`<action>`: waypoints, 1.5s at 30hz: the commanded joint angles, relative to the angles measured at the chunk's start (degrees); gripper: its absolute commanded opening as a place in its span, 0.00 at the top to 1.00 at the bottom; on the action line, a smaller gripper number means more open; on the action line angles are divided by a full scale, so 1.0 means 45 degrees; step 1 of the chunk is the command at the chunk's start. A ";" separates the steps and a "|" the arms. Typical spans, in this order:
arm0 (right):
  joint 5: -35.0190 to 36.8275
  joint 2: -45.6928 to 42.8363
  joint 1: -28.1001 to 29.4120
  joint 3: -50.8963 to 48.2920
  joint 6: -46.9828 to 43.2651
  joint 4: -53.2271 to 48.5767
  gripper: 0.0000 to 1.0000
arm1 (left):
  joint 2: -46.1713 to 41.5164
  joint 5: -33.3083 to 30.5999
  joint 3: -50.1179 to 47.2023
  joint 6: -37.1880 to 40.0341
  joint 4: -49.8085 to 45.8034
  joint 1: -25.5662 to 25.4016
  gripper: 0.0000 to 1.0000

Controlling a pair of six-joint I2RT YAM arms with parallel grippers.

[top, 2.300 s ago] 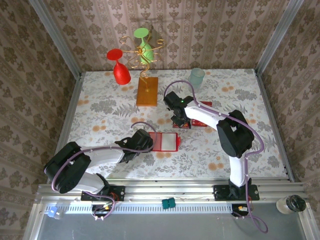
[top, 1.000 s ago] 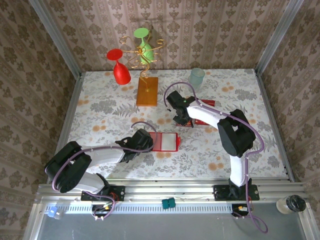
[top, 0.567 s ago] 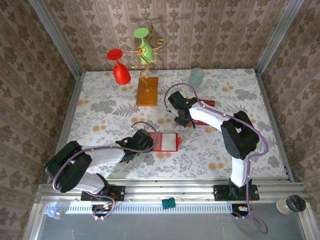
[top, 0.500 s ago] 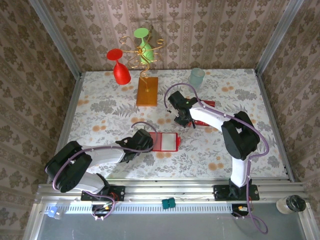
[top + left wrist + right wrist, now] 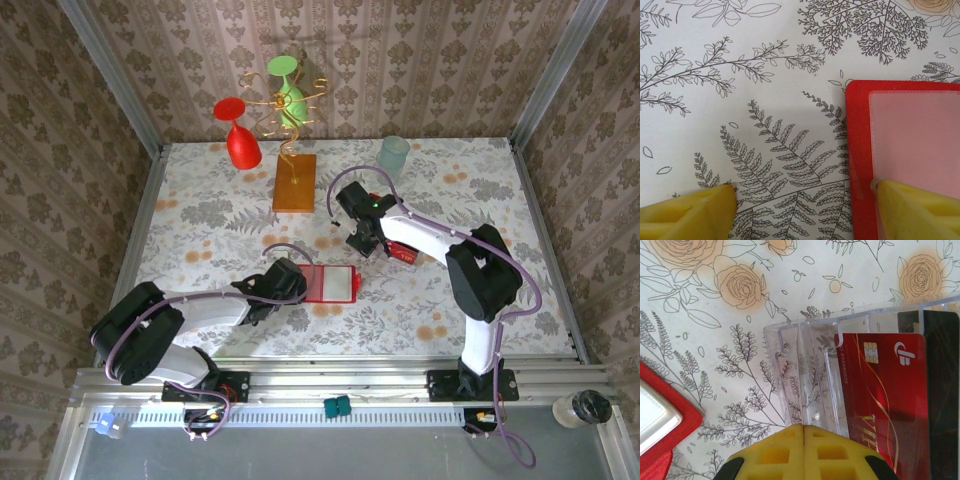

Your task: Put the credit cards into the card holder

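Since a second ago the right gripper (image 5: 804,428) has been closing, and its yellow fingers (image 5: 770,455) are now pressing flat together with no gap showing. In the top view the red credit cards (image 5: 402,252) are lying more askew beside it than they were then.

The table (image 5: 200,230), covered in a floral cloth, is carrying everything. The left arm (image 5: 200,310) is reaching in low from the near left, while the right arm (image 5: 440,240) is curving over the middle of the cloth. The orange-brown block (image 5: 294,182) with its gold wire is standing towards the back, with a red glass (image 5: 237,135) and a green glass (image 5: 288,90) hanging on it, and a pale cup (image 5: 393,155) is sitting off to its right.

The card holder (image 5: 330,284) is lying open and flat near the centre, pale pocket (image 5: 920,140) facing up. The left gripper (image 5: 804,189) is standing wide open over its left edge: one finger is resting on the pocket and the other is sitting on bare cloth, well apart.

A clear plastic tray (image 5: 800,365) with slotted walls is lying just in front of the right gripper's closed tips, apparently touching them. The credit cards are sitting in that tray, and the front card (image 5: 882,390) is showing its chip and gold lettering, with a dark-striped one lying behind it on the right.
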 commanded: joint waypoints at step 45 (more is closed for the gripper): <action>-0.9208 -0.0551 0.0350 -0.3491 1.0751 0.4939 1.00 | -0.1046 -0.0218 -0.0418 -0.0831 -0.0942 -0.0181 0.24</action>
